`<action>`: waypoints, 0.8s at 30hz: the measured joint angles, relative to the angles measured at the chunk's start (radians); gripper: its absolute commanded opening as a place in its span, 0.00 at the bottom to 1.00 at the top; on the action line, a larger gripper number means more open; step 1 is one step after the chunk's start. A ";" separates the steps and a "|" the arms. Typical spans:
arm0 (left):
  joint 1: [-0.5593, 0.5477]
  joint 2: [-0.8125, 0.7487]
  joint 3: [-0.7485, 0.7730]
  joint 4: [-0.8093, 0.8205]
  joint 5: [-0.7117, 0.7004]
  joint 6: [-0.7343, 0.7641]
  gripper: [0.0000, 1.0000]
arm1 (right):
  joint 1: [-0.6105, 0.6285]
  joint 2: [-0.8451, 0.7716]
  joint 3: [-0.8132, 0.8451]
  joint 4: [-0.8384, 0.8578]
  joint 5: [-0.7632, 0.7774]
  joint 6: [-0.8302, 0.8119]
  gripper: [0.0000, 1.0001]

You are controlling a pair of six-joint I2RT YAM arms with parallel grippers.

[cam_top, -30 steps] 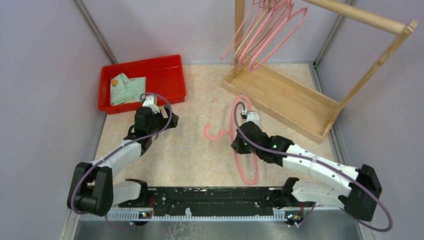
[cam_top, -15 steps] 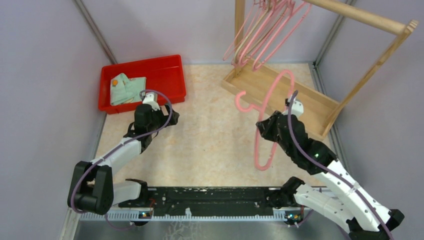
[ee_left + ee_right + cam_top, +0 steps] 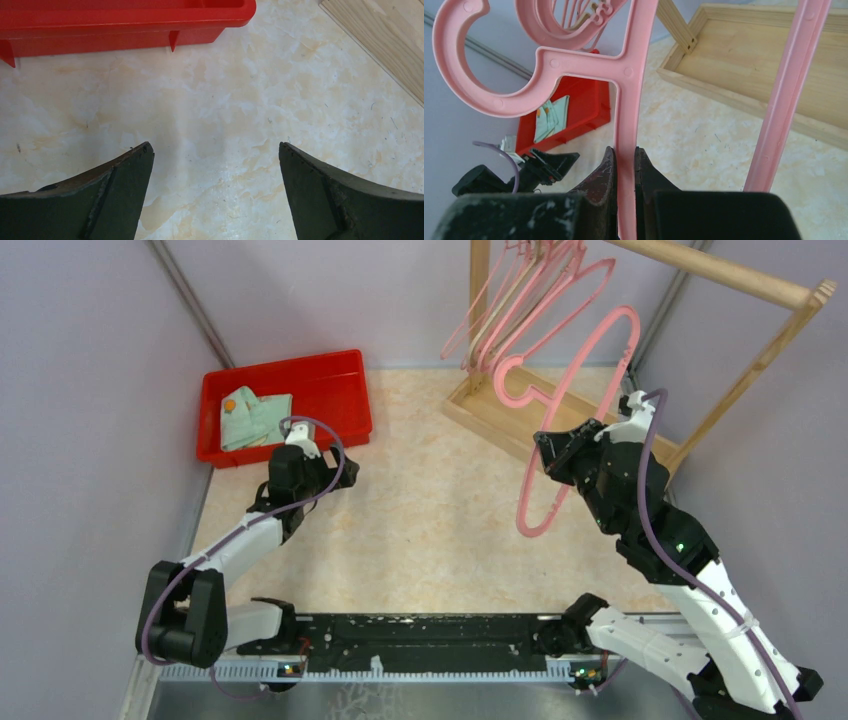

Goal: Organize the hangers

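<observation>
My left gripper point(image 3: 215, 150) hovered over the table point(image 3: 210, 100), jaws spread, empty. My right gripper point(image 3: 625, 155) pinched the pink hanger point(image 3: 626, 70) aloft, near the rack. Hanging was in hand; next, I judged, its hook must go over the rail point(image 3: 720, 270) beside the hung hangers point(image 3: 520, 300).

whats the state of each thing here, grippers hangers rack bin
left gripper: open, empty
right gripper: shut on the pink plastic hanger, raised in the air
pink and beige hangers: hung on the wooden rack
red plastic bin: holds a folded pale green cloth
</observation>
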 measured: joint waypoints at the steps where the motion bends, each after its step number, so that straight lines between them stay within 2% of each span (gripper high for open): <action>1: 0.000 0.000 0.000 0.000 0.000 0.000 1.00 | 0.000 0.001 0.003 0.007 0.006 -0.004 0.00; 9: 0.000 0.000 0.000 0.001 0.001 0.004 1.00 | -0.019 0.050 0.019 0.128 0.045 -0.042 0.00; 15: 0.000 0.000 0.000 0.002 0.001 0.014 1.00 | -0.075 0.131 0.125 0.189 0.046 -0.086 0.00; 20: 0.000 0.010 0.000 0.011 0.003 0.014 1.00 | -0.198 0.155 0.174 0.218 -0.010 -0.091 0.00; 24: 0.000 0.021 -0.001 0.011 0.004 0.015 1.00 | -0.347 0.176 0.174 0.235 -0.138 -0.052 0.00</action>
